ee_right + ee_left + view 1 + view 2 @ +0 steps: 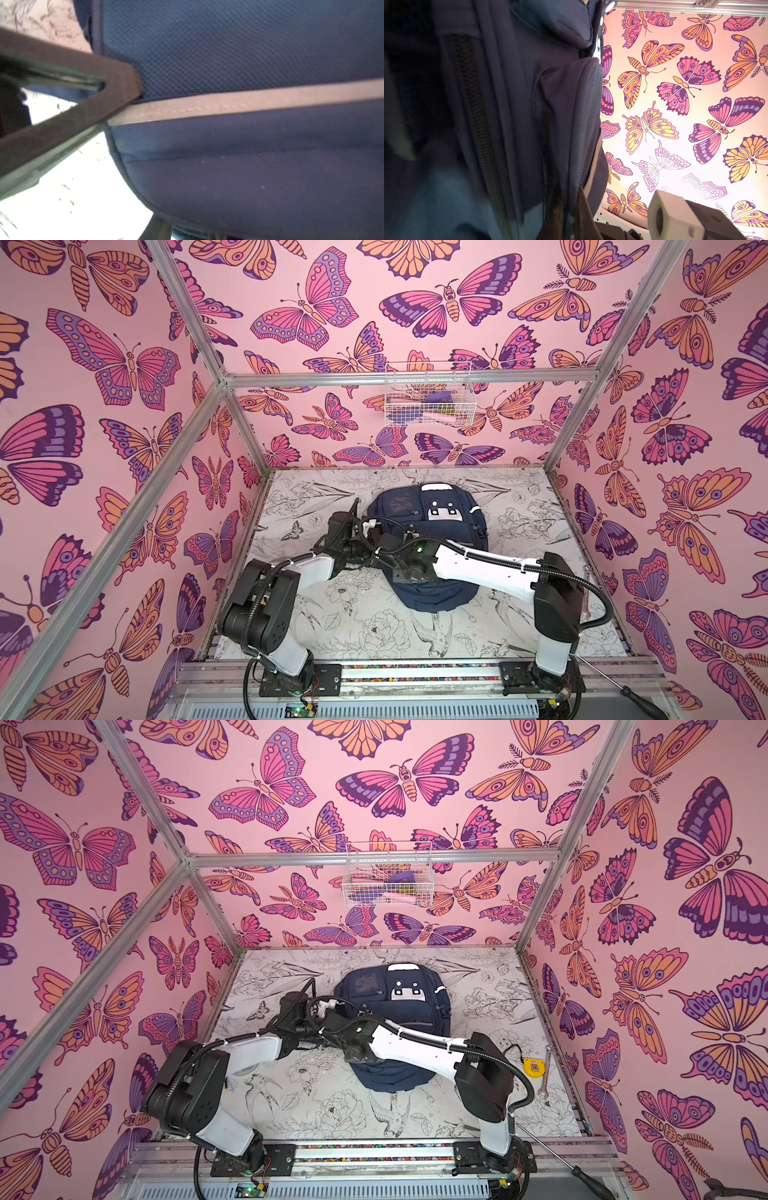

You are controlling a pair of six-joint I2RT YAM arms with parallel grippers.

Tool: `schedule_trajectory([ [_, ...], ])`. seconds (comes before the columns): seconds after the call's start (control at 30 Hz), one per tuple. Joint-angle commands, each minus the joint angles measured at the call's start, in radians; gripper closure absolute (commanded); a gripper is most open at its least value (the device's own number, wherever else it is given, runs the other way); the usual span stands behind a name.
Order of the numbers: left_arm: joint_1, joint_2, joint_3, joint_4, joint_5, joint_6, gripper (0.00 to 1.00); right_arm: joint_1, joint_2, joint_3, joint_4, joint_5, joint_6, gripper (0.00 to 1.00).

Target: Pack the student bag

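1. The student bag (453, 531) lies flat on the flower-printed table (365, 630), centre to rear in both top views. The end bearing its white patch (442, 508) is toward the back wall.
2. The left gripper (376, 533) is at the bag's left flank, jaws closed. The left wrist view shows navy fabric and a zip (477, 124) close up. Whether any fabric is pinched cannot be told.
3. The right gripper (409, 572) points down onto the bag's near half. In the right wrist view one finger (120, 83) has its tip against the bag beside a pale stripe (249, 101). The opposing finger is out of sight, so open or closed cannot be told.
4. A wire basket (388, 844) hangs on the back wall. Its contents are indistinct.
5. A yellow tape measure (533, 1066) and a wrench (546, 1073) lie at the table's right edge, well apart from the bag.
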State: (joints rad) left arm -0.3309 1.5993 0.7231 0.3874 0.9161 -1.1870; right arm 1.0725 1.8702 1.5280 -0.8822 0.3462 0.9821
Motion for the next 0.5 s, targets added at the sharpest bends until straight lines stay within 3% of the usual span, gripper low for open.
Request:
schedule_trajectory([
  [0.0, 0.002, -0.027, 0.010, 0.034, 0.064, 0.017, 1.00, -0.027, -0.030, -0.029, 0.078, -0.005, -0.134, 0.71],
  [0.47, 0.005, -0.012, 0.009, 0.033, 0.064, 0.023, 1.00, -0.037, -0.095, -0.132, 0.196, -0.073, -0.249, 1.00],
])
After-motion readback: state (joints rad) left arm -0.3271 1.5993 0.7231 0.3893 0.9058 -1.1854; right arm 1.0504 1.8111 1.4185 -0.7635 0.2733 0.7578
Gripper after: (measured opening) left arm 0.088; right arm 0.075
